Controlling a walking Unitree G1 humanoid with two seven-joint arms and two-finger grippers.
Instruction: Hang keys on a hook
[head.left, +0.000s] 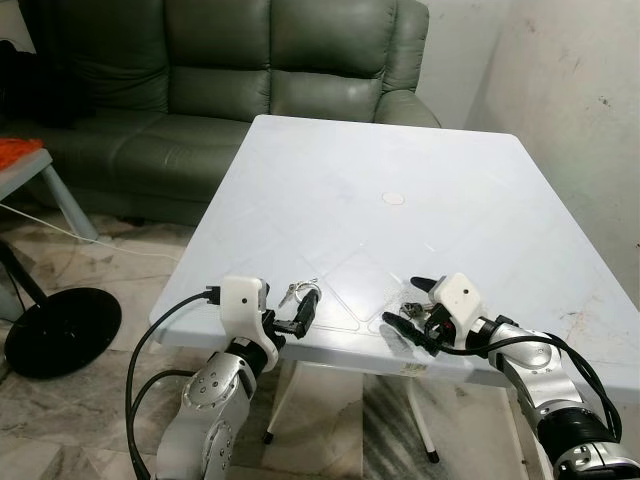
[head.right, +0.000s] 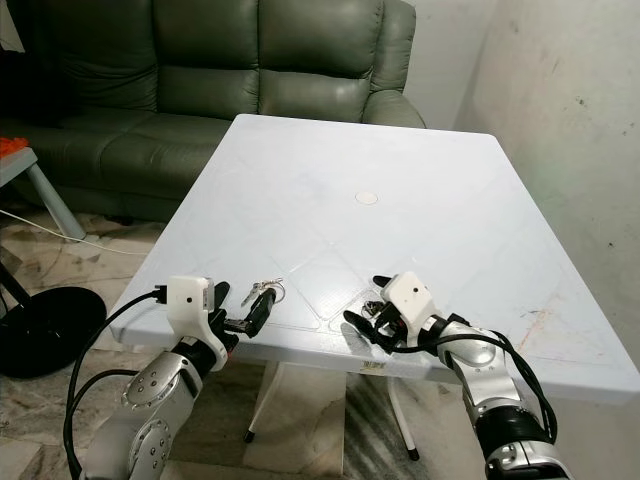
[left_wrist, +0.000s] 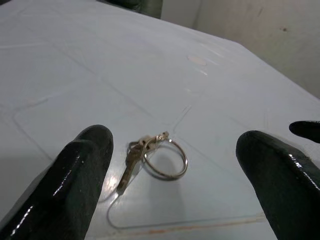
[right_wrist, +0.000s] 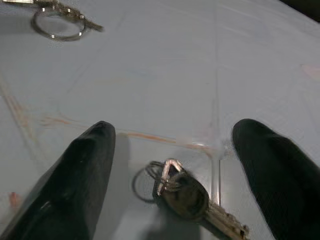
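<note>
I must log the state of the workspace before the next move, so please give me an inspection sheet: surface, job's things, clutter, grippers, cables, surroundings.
Surface: white table, faint marks, small round cap in the middle.
Job's things: left key ring and right key bunch both lie flat near the front edge; hook: nothing seen.
Clutter: nothing seen.
Grippers: left gripper open, fingers either side of the left key ring, not touching it; right gripper open over the right key bunch.
Cables: black cable loops from the left wrist; white cord on the floor.
Surroundings: green sofa, wall, round black base.
</note>
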